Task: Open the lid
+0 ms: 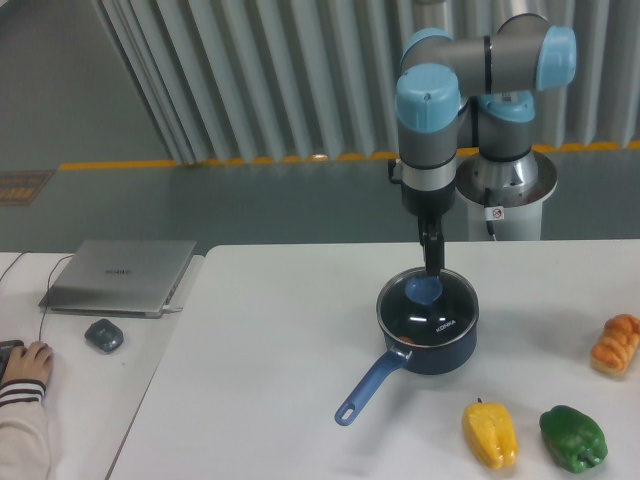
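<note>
- The gripper [431, 266] hung straight down from the arm, its tip just above the blue knob [424, 290] of the lid [428, 308]; from this angle the fingers read as one dark bar, so whether they were apart or together could not be told.
- The lid sat flat on the dark blue saucepan [430, 330], closing it, near the middle of the white desk [260, 380].
- The saucepan's long handle [368, 387] pointed toward the front left.
- A yellow pepper [489, 434] and a green pepper [573, 438] lay near the desk's front edge, right of the handle, close together.
- An orange pastry-like item [615, 344] lay at the far right edge.
- On a separate surface to the left sat a closed laptop [120, 275], a grey mouse [104, 334] and a person's hand [27, 362].
</note>
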`<state>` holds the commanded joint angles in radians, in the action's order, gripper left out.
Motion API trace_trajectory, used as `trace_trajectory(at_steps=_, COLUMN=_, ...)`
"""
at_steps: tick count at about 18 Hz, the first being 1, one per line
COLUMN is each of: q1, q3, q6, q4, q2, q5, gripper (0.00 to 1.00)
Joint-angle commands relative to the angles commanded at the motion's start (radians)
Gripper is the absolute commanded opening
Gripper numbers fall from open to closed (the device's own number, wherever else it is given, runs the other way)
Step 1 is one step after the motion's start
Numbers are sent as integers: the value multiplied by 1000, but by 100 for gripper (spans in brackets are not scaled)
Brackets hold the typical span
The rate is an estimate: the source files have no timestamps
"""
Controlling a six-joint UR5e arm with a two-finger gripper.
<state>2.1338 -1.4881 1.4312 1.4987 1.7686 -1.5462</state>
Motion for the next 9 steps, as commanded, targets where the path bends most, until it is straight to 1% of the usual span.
trace_trajectory(at_steps=2, q1=-2, q3=0, q6=2, q4=0, q2=6, q5=-8, gripper=100)
trace_trajectory(at_steps=9, q1=-2, q3=0, q6=3, q4=6, q2=0, q5=-12, gripper=100)
